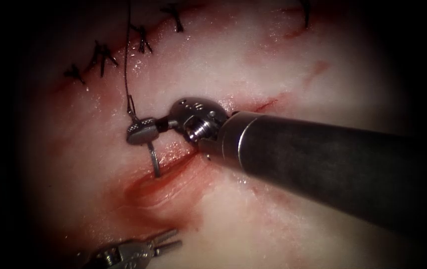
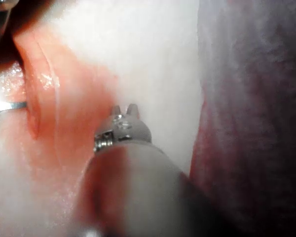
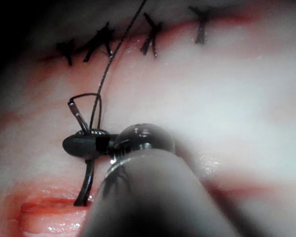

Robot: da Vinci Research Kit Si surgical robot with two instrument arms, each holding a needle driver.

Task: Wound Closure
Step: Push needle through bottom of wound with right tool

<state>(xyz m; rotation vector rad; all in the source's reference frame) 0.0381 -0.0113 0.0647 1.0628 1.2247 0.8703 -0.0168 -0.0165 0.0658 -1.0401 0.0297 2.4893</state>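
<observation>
The right tool [image 1: 141, 132] gripped the needle [image 1: 154, 162], its tip within the cut [image 1: 166, 177]; the left tool's fingers [image 1: 166, 240] stood open, empty, below it.

A surgical training bench: a pale, glistening slab of pork-belly tissue [image 1: 283, 65] with an open red cut [image 1: 166, 177] lies under endoscope lighting, dark knotted thread stitches [image 1: 141, 40] closing another cut beyond the steel needle-driver's fingers [image 1: 141, 132].

tissue [image 1: 273, 65] pale pink | cut [image 1: 168, 174] red | thread [image 1: 125, 60] black | needle [image 1: 154, 162] silver
</observation>
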